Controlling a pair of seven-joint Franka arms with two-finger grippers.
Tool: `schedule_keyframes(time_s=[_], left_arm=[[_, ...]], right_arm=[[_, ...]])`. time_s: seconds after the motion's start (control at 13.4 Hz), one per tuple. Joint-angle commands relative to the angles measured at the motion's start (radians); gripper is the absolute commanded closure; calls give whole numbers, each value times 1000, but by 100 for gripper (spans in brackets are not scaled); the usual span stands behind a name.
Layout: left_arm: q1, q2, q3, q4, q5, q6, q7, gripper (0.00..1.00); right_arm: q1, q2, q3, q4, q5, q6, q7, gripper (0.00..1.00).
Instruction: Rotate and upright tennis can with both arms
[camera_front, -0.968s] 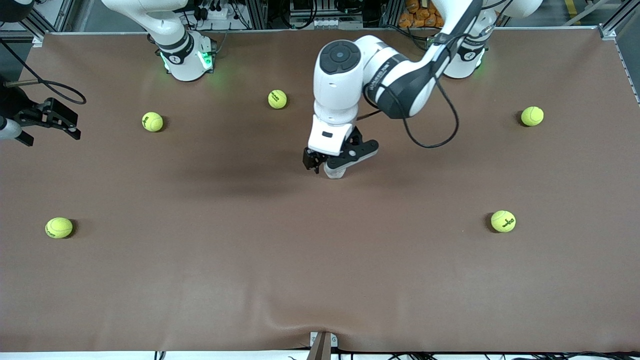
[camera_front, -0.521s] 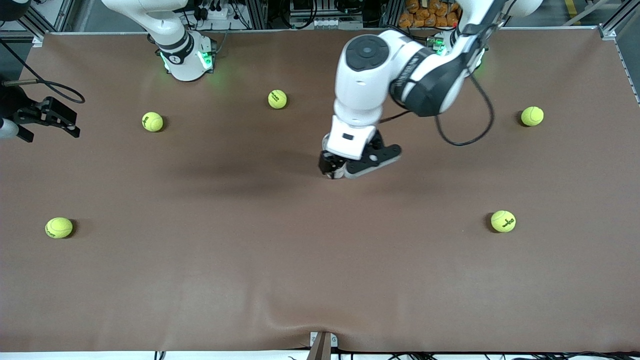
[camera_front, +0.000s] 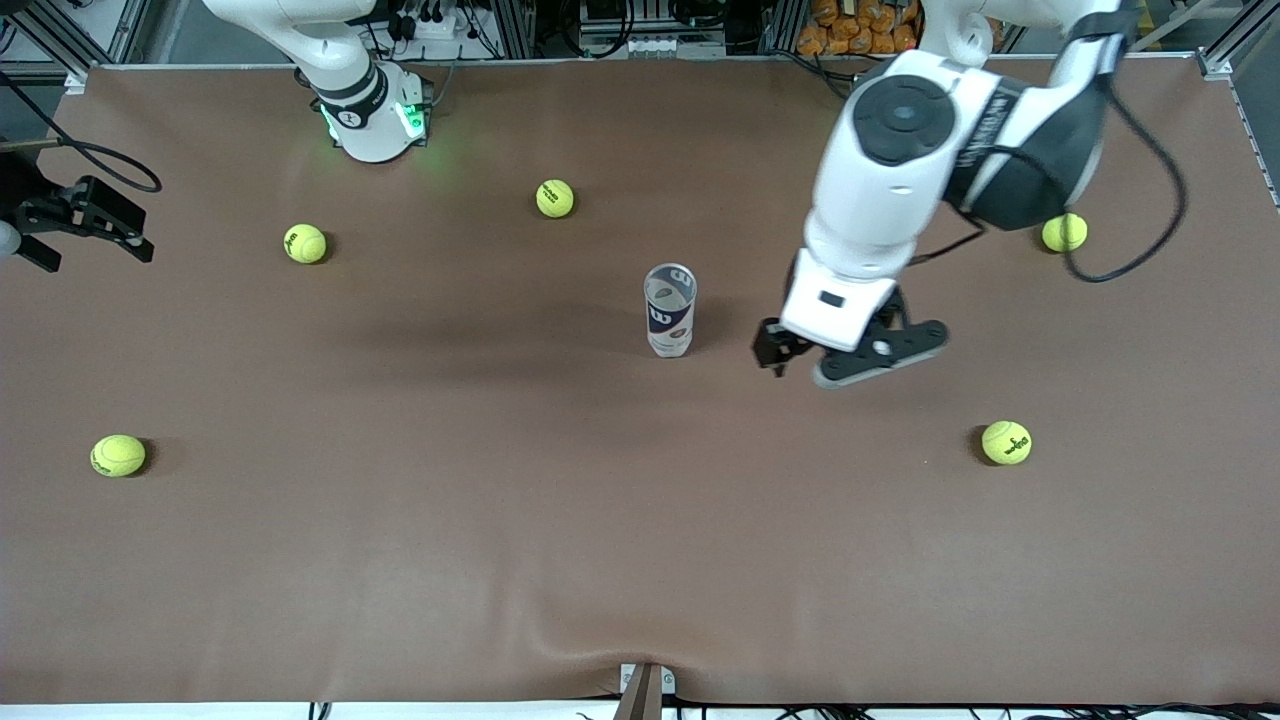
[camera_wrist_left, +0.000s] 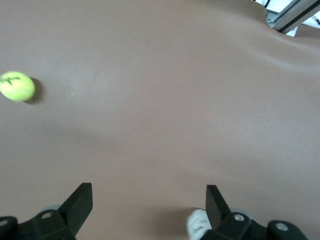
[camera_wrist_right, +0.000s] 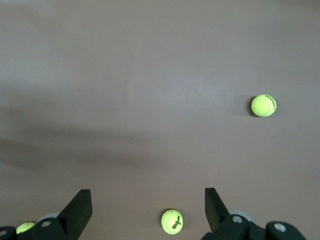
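Left gripper (camera_front: 800, 365) hangs wide open and empty over bare mat toward the left arm's end of the table, fingers (camera_wrist_left: 80, 202) spread in its wrist view. It was open above the tennis can half a second ago; now it has swung clear. Nearest the front camera sit two tennis balls (camera_front: 1006, 442) (camera_front: 118, 455), dark print on them too small to read. Then the tennis can (camera_front: 669, 310), standing upright mid-table, open rim up, navy band with a white "W". The left arm (camera_front: 900, 190) bends down from its base, wrist pointing at the mat. Farther up, three more balls (camera_front: 304, 243) (camera_front: 555, 198) (camera_front: 1064, 232). The right gripper (camera_front: 85, 225) waits at the table's edge at the right arm's end, fingers (camera_wrist_right: 80, 207) wide; one ball (camera_wrist_right: 171, 221) under it reads "Wilson".
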Motion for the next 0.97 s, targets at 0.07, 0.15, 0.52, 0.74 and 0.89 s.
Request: schedule_keyframes(time_s=[0.07, 0.15, 0.52, 0.74, 0.89], left_arm=[[151, -65, -59, -19, -30, -60, 195, 0], [203, -88, -67, -31, -43, -76, 256, 0], [347, -181, -110, -64, -77, -136, 464, 0], [349, -236, -83, -55, -86, -221, 507, 0], [350, -281, -59, -55, -102, -295, 548, 0]], right_arm=[[0, -12, 0, -2, 12, -10, 15, 0], [0, -14, 3, -2, 12, -10, 14, 0], [0, -14, 11, -2, 12, -12, 12, 0], [-4, -15, 22, 1, 12, -27, 14, 0], [-6, -15, 22, 2, 12, -28, 14, 0]])
